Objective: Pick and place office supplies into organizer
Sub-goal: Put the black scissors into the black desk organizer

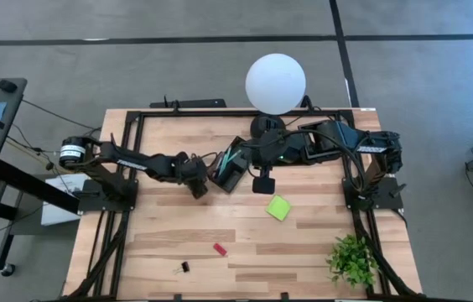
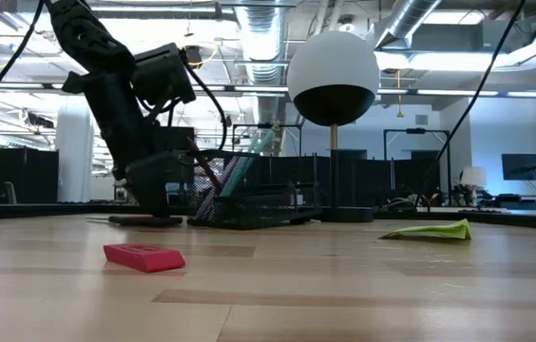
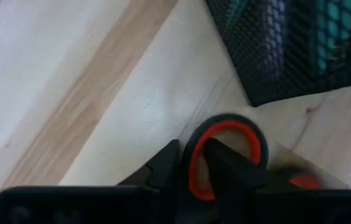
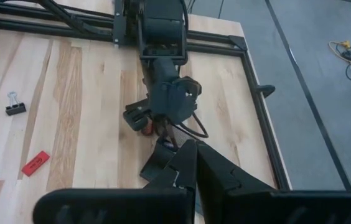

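Observation:
The red-handled scissors (image 3: pixel 225 134) lie on the wood just left of the black mesh organizer (image 1: pixel 230 165), which holds several pens (image 2: pixel 239 171). My left gripper (image 1: pixel 196 183) points steeply down at the scissors' handle and is closing on it. My right gripper (image 1: pixel 262 181) hangs shut above the table beside the organizer's right side, touching nothing. A lime-green sticky-note pad (image 1: pixel 278 207), a small red piece (image 1: pixel 220 249) and a black clip (image 1: pixel 184 268) lie loose on the table nearer the front. My left gripper has one finger (image 3: pixel 228 171) inside a red-lined handle ring of the scissors and the other finger (image 3: pixel 163 177) outside it, with the ring's rim (image 3: pixel 191 165) between them. The fingers come from above, slanting down. The scissors (image 2: pixel 144 220) lie flat on the table.
A white globe lamp (image 1: pixel 276 82) stands on its round base (image 1: pixel 267 126) just behind the organizer. A small green plant (image 1: pixel 352 258) sits at the front right corner. A black frame (image 1: pixel 127 134) borders the table's far and side edges.

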